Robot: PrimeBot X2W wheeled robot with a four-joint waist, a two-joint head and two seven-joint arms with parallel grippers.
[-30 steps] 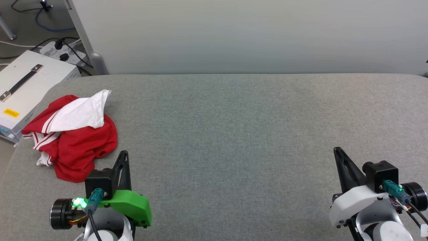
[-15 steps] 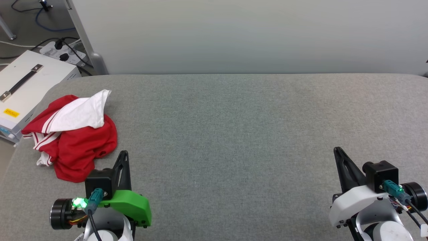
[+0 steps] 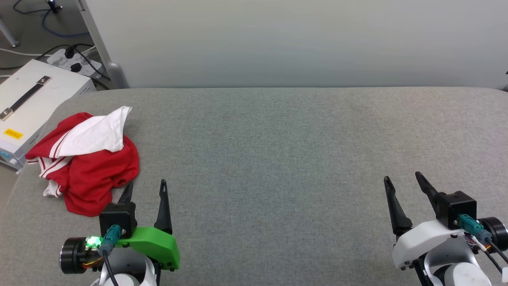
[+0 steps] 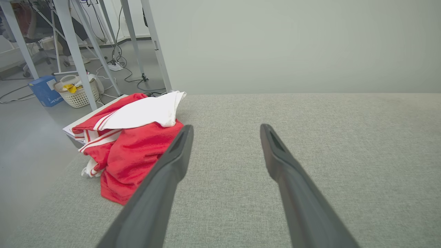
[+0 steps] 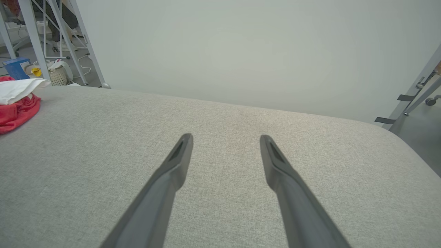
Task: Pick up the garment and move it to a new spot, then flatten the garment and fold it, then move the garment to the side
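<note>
Seeing crumpled red jersey-style garment [image 3: 93, 171], white sleeve flopped on top, heaped at left edge of grey fabric-covered tabletop [image 3: 278, 151], roughly midway along that edge. Noting left gripper [image 3: 147, 182], black two-finger claw on green shell: spread wide, holding nothing, parked near front edge toward the left corner. Garment just ahead and left of its fingertips, overlapped by the claw's left finger in wrist view, contact unclear. Same for right gripper [image 3: 401, 176], white shell: spread wide, empty, near front right corner, well apart from garment.
</note>
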